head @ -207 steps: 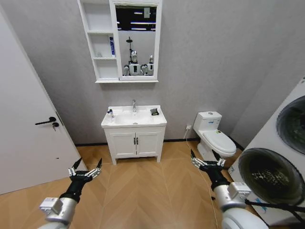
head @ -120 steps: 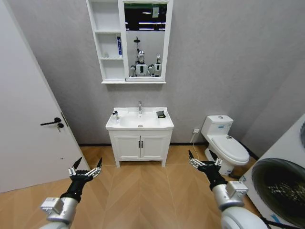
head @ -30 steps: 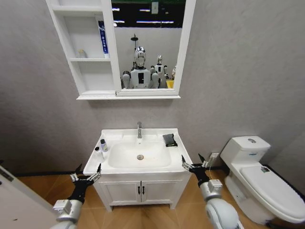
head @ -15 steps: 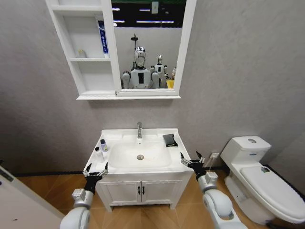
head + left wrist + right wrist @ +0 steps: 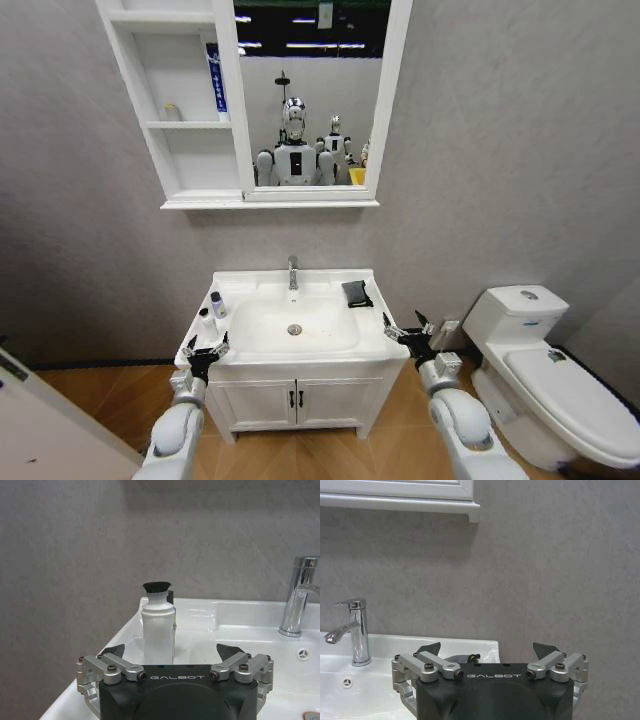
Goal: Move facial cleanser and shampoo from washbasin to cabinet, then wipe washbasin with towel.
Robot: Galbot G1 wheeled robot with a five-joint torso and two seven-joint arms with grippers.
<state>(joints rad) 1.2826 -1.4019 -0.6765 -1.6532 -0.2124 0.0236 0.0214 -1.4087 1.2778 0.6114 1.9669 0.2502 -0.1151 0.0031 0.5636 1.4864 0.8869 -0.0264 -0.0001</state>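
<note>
White ceramic gleams across the rectangular washbasin (image 5: pixel 375 338), where a chrome tap (image 5: pixel 292 272) stands at the back edge above a round drain (image 5: pixel 294 329). On the basin's left ledge sits a white bottle with a black cap (image 5: pixel 217 304), and just behind it a second small white container (image 5: pixel 205 322) (too small in the head view to identify further). At the back right corner, beside the tap and apart from the bottles, lies the small dark grey folded towel (image 5: pixel 355 293).

Above, the white wall-hung cabinet (image 5: pixel 134 75) shows a tall mirror panel and a column of open shelves; a blue-and-white tube (image 5: pixel 213 82) stands upright on one shelf against the mirror's frame, with a small pale object beside it.

At the front left corner of the basin, the left gripper (image 5: pixel 204 352) hovers with its fingers spread wide, holding nothing; its wrist camera looks straight at the capped bottle (image 5: pixel 158 625), which stands between the parted fingertips but farther off. At the front right corner, the right gripper (image 5: pixel 408 333) is likewise spread and empty, near the rim. A white toilet (image 5: pixel 545 372) stands to the right.
</note>
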